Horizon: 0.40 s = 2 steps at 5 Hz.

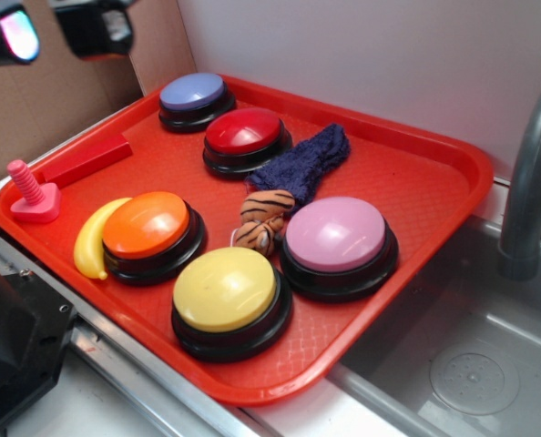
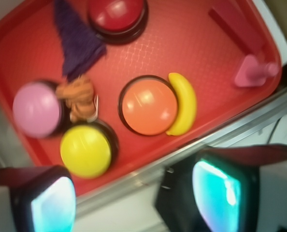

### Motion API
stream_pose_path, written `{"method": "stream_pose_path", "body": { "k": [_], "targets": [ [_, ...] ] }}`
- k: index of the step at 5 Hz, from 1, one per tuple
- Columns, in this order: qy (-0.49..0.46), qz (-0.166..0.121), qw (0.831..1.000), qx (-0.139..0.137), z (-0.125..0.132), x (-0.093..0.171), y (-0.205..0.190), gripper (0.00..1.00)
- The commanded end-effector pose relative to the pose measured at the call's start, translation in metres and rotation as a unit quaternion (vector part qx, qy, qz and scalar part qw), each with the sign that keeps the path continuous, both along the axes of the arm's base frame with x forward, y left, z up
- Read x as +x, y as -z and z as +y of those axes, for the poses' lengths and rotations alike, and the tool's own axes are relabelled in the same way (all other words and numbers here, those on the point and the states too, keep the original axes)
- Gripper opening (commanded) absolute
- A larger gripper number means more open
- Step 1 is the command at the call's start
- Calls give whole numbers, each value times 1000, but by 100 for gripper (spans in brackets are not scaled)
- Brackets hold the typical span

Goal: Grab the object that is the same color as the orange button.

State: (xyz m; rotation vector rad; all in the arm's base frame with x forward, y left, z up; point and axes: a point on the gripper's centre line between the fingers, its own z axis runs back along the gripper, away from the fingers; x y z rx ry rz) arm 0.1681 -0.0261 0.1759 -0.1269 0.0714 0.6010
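Exterior view: the tiger toy (image 1: 262, 219) lies mid-frame on the red tray (image 1: 416, 173), between the orange button (image 1: 148, 228) to its left and the pink button (image 1: 336, 238) to its right, just below the blue cloth (image 1: 302, 162) and above the yellow button (image 1: 227, 291). A banana (image 1: 92, 238) hugs the orange button's left side. The gripper (image 1: 52, 32) hangs at the upper left of the frame, spread wide and holding nothing, well apart from the toy.

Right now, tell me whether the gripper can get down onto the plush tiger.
Probably yes: the gripper hangs open above, but the plush tiger sits wedged between the pink button and yellow button.
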Motion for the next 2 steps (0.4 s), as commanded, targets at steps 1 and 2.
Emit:
{"method": "stream_pose_path", "body": {
  "k": [1,2],
  "targets": [
    [-140,27,990,-24,5,40,36,100],
    [-183,47,981,-42,-12,56,66,100]
  ]
}}
